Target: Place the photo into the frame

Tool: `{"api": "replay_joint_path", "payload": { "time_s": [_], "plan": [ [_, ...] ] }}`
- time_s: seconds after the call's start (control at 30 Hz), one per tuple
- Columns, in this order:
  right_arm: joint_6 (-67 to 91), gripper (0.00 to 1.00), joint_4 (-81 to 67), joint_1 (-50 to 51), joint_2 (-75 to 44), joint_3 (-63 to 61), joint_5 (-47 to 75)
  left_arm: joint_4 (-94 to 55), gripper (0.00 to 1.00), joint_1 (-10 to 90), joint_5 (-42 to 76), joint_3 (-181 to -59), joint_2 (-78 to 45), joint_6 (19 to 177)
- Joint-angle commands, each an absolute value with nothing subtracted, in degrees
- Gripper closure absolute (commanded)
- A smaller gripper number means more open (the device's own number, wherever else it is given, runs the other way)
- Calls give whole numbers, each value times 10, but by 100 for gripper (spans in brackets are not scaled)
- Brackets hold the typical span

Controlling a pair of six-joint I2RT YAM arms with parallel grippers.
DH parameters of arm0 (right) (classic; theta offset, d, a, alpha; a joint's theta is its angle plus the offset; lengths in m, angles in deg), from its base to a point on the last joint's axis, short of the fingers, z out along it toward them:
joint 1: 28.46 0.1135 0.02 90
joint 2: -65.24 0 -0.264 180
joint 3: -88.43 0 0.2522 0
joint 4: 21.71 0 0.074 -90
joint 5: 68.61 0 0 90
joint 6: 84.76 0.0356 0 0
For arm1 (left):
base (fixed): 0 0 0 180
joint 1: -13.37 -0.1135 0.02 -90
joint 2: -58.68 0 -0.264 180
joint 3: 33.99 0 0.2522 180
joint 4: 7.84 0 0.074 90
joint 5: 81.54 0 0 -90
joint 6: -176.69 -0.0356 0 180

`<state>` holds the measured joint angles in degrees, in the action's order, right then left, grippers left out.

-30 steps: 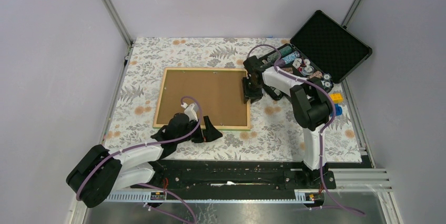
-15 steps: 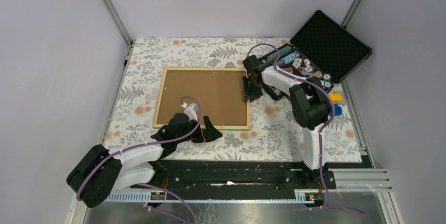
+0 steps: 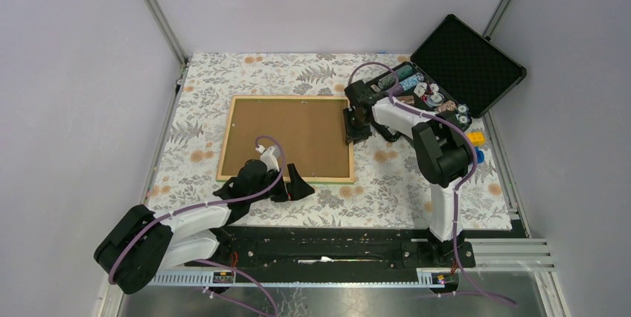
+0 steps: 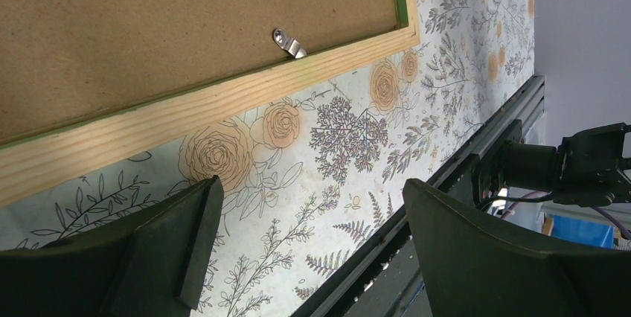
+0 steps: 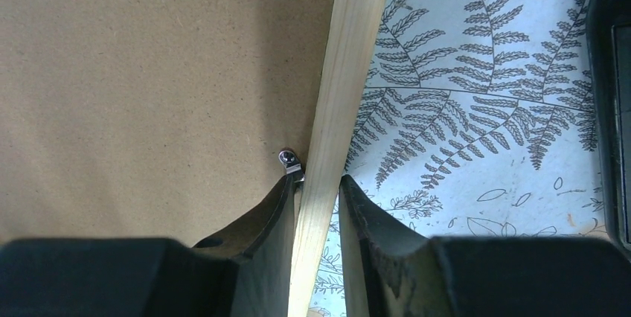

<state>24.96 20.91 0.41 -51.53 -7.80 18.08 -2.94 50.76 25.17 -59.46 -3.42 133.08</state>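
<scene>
Pine-edged frame lies face down, right gripper pinching its rail.

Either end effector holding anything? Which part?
The right end effector pinches the frame by its right wood rail, beside a metal clip. The left end effector is open and holds nothing.

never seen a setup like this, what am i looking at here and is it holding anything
These are two robot arms bolted side by side, each with a two-finger gripper. The wide picture comes from a fixed camera above; the other two come from cameras on the wrists. On the flowered cloth lie a picture frame, face down with its brown backing board up, and an open black case of chips. The right gripper pinches the frame's right rail beside a metal clip. The left gripper is open and empty near the front rail. No photo shows.
</scene>
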Motion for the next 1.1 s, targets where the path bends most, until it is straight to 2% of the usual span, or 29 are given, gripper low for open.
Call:
{"api": "replay_joint_path", "payload": {
  "time_s": [0.0,0.03,0.1,0.17,0.23,0.43,0.6,0.83,0.93,1.0,1.07],
  "plan": [
    [233,100,175,7,-517,-62,216,6,1,504,258,-589,-28,1331],
    [235,94,178,7,-514,-66,202,5,1,504,258,-590,-28,1331],
    [241,59,181,8,-503,-70,183,4,1,504,257,-589,-27,1331],
    [247,44,183,8,-491,-69,179,2,1,504,256,-589,-25,1332],
    [248,35,183,8,-479,-67,180,0,1,503,254,-590,-25,1332],
    [240,25,182,8,-441,-31,187,-7,1,504,246,-592,-25,1335],
    [228,21,167,11,-375,32,189,-19,1,504,240,-595,-21,1338],
    [203,17,106,21,-218,167,162,-66,1,504,240,-617,-16,1340],
    [203,11,80,22,-126,226,159,-99,1,504,234,-624,11,1351],
    [206,1,65,21,-74,260,158,-135,1,504,226,-633,30,1362],
    [210,0,48,22,-29,288,150,-170,1,503,215,-644,50,1377]
  ]
}}
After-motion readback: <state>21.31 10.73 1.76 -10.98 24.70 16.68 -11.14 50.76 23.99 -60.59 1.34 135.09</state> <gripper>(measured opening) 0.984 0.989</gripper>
